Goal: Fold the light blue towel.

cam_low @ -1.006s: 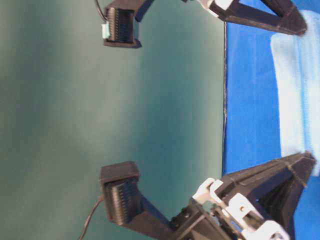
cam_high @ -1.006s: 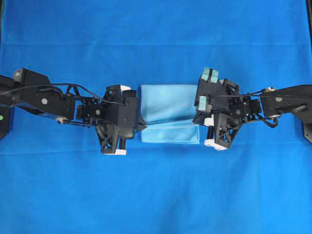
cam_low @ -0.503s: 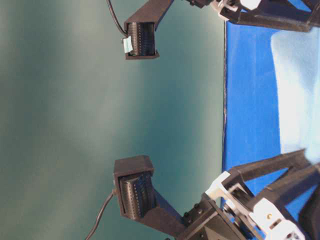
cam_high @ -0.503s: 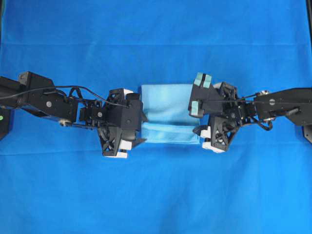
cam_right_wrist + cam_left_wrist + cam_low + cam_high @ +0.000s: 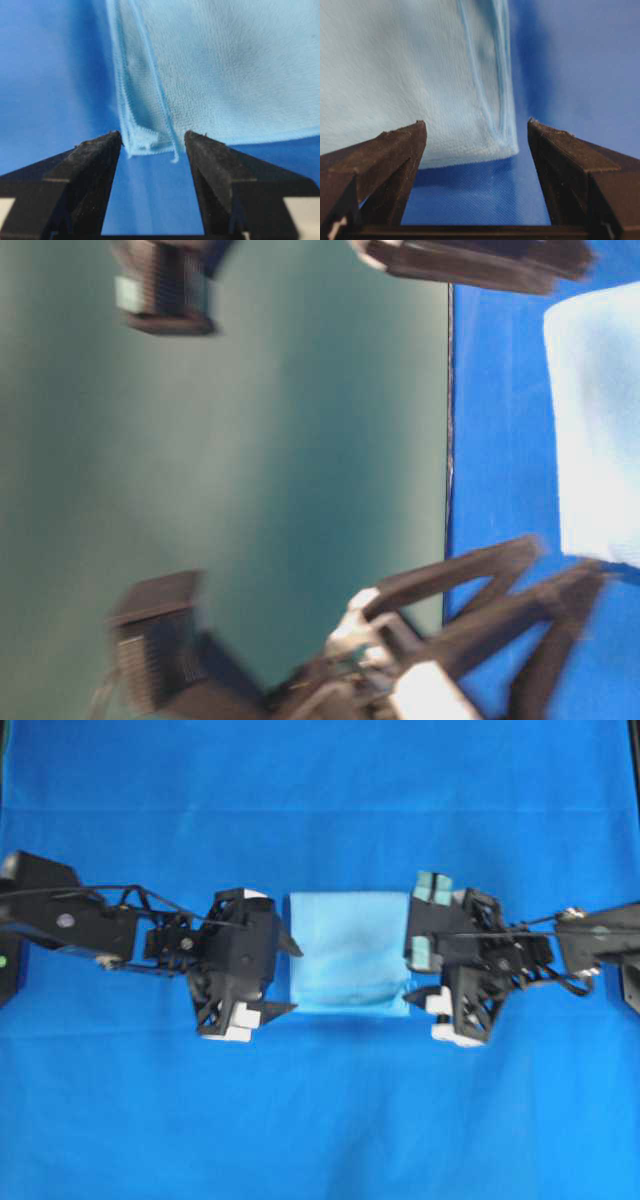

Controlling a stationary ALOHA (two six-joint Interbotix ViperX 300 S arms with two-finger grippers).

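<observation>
- The light blue towel (image 5: 348,953) lay folded into a compact, nearly square shape at the middle of the surface (image 5: 320,1120), which was covered in a darker royal-blue cloth.
- My left gripper (image 5: 284,977) stood just off the towel's left edge with its jaws spread wide and nothing between them.
- From my left wrist camera, the towel (image 5: 415,75) showed a doubled, stitched hem running down to a corner, and that corner sat in the gap between my fingers (image 5: 385,165) without touching either one.
- My right gripper (image 5: 412,982) stood at the towel's right edge, also wide open and holding nothing.
- From my right wrist camera, the layered corner of the towel (image 5: 220,65) lay flat on the covering, its frayed hem just ahead of my fingertips (image 5: 97,155); I could not tell whether the cloth brushed them.
- In the table-level view the towel (image 5: 595,420) rested flat, and my left gripper (image 5: 560,565) was blurred, its two fingers apart above the covering.
</observation>
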